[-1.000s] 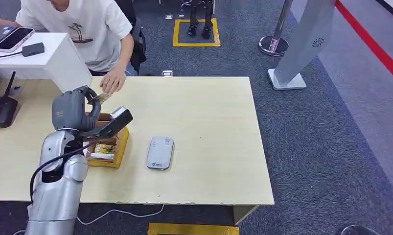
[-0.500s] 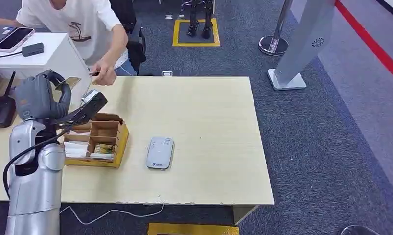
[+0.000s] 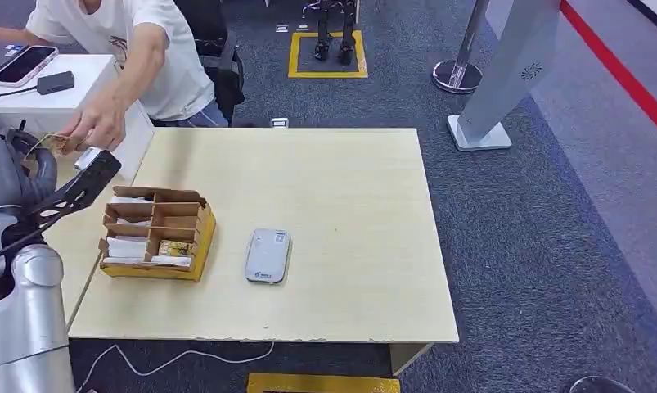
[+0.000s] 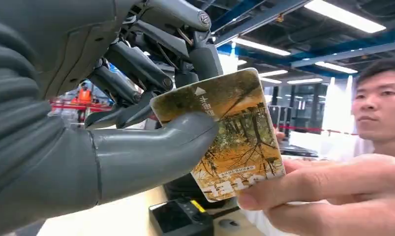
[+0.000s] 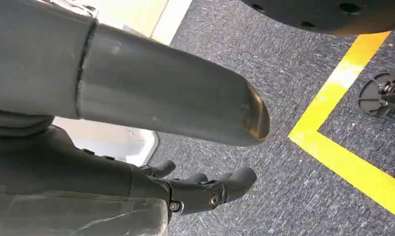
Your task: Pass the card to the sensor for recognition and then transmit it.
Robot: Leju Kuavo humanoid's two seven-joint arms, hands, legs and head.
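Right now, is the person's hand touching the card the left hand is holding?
Touching. In the left wrist view the person's hand has its fingertips on the card's lower edge, while the left hand pinches the card with its thumb.

Left robot hand [image 4: 136, 123], pinching the card [image 4: 229, 137], has swung leftward from above the cardboard organiser [image 3: 155, 233] to the desk [image 3: 325, 205] edge, where the person's hand [image 3: 100, 127] now grips the card.
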